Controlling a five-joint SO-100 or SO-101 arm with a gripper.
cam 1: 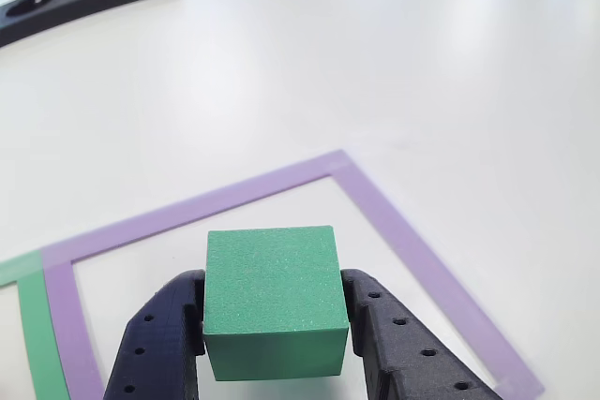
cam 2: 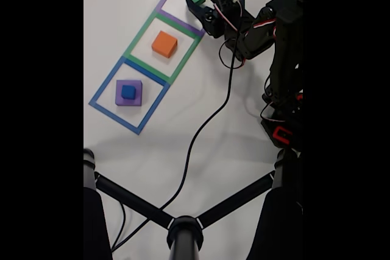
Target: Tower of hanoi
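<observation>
End effector pinched green cube | inside purple square, orange block in the next one over | judged mid-transfer between Hanoi slots

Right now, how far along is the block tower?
Done: small blue cube sits on the flat purple block in the blue taped square. In hand: the claw grips the green foam cube over the purple taped square. Left: orange block alone in the green taped square, unstacked.
</observation>
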